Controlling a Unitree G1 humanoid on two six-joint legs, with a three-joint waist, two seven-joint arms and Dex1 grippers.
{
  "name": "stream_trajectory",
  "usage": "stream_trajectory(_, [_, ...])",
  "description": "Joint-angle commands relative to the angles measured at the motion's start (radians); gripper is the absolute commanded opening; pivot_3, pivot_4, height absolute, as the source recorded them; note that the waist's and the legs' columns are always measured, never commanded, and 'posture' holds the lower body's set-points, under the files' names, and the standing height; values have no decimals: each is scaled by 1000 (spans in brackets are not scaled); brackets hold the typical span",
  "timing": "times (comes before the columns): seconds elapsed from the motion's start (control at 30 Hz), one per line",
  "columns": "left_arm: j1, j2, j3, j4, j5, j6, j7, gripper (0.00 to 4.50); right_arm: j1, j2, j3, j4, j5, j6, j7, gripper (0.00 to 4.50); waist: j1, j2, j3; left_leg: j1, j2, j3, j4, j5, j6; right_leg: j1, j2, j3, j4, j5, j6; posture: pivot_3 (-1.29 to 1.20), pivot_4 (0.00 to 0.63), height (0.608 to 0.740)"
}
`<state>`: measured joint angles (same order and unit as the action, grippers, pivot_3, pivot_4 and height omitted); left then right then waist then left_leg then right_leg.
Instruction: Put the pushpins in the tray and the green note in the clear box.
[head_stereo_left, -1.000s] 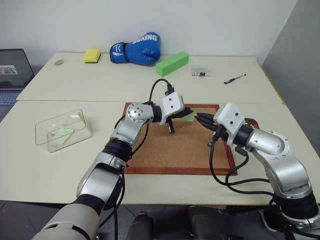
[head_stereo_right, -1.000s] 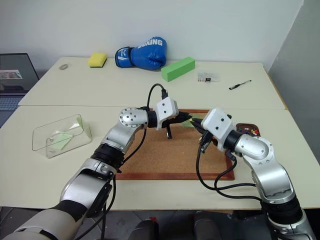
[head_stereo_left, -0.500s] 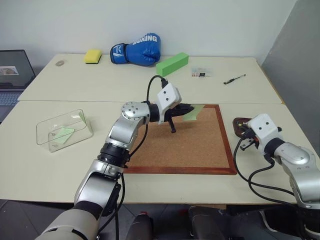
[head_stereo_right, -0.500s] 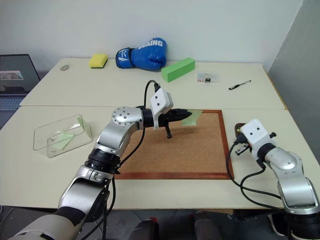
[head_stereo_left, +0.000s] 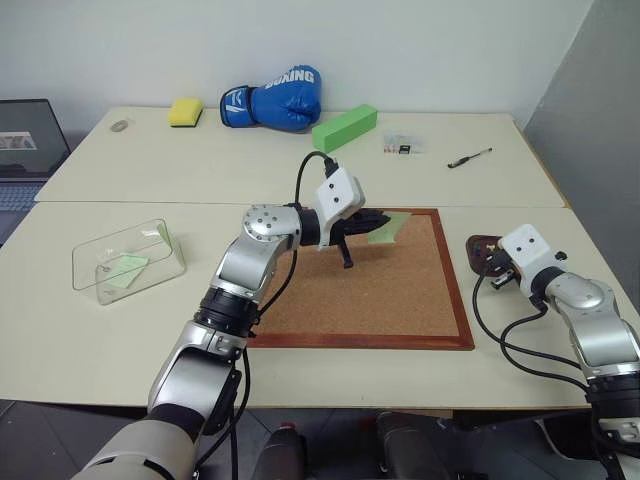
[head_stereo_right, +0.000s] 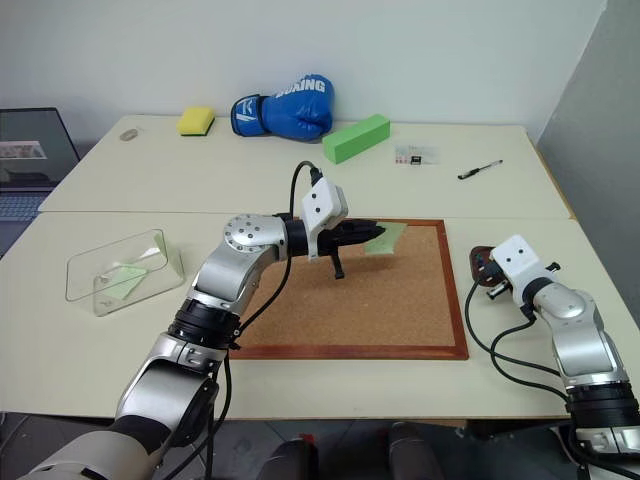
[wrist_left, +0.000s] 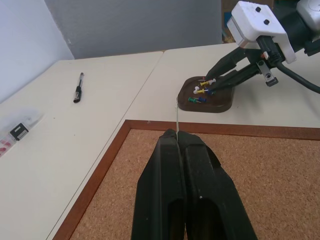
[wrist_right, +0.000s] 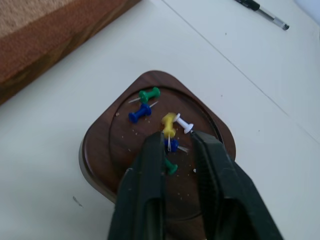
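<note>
Right gripper sits over the tray, fingers parted a little with nothing pinched between them; a yellow pushpin lies just at the fingertips. Other pushpins in the tray: green, blue, white, plus another blue and green partly under the fingers. Tray rests on the table just off the right edge of the corkboard. Left gripper is pressed fully closed over the far part of the corkboard, pinching the green note edge-on; in the left wrist view the paper is only a thin line rising from the fingertips. Clear box stands on the table well to the left of the corkboard, with pale green slips already inside.
</note>
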<state>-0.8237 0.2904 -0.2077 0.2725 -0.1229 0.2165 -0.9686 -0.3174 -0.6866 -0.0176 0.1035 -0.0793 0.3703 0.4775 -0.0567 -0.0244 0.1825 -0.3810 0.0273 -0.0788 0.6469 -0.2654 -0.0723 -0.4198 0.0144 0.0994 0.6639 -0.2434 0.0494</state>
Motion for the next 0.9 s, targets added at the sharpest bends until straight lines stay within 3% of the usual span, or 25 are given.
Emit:
stream_trajectory(0.03, [-10,4,13,-45,-12,-3,9,0,-22,-10,-15,-1,-12,-26,-10,1856,0,0,0,0,0,0,0,0,0,0,0,0,0,0,0,0,150,740])
stream_trajectory(0.1, [-12,4,13,-43,-11,-3,10,0,-22,-12,-20,1,-15,-30,-12,2244,0,0,0,0,0,0,0,0,0,0,0,0,0,0,0,0,150,740])
stream_trajectory(0.3, [-35,8,39,-18,-7,-19,42,0,-3,-36,-85,-184,14,5,4,2244,0,0,0,0,0,0,0,0,0,0,0,0,1,0,0,0,150,740])
stream_trajectory(0.43, [-76,48,99,10,2,-5,112,0,-13,-16,-107,-394,124,36,80,2244,-2,0,0,0,0,0,0,0,0,0,0,0,1,0,0,0,150,740])
stream_trajectory(0.63, [-69,201,149,-64,69,63,201,0,-103,92,-8,-568,335,100,198,2244,-13,0,0,1,1,-1,0,0,0,0,1,0,1,0,0,0,150,740])
stream_trajectory(0.73, [-49,271,169,-118,86,131,229,0,-141,119,48,-565,400,125,263,2244,-12,0,0,0,1,-1,0,0,0,0,0,-1,1,0,0,0,150,740])
stream_trajectory(0.9, [69,478,197,-245,136,222,198,0,-232,161,153,-496,438,132,350,2244,-13,0,0,0,1,-1,0,0,0,-1,0,-1,0,0,0,0,150,740])
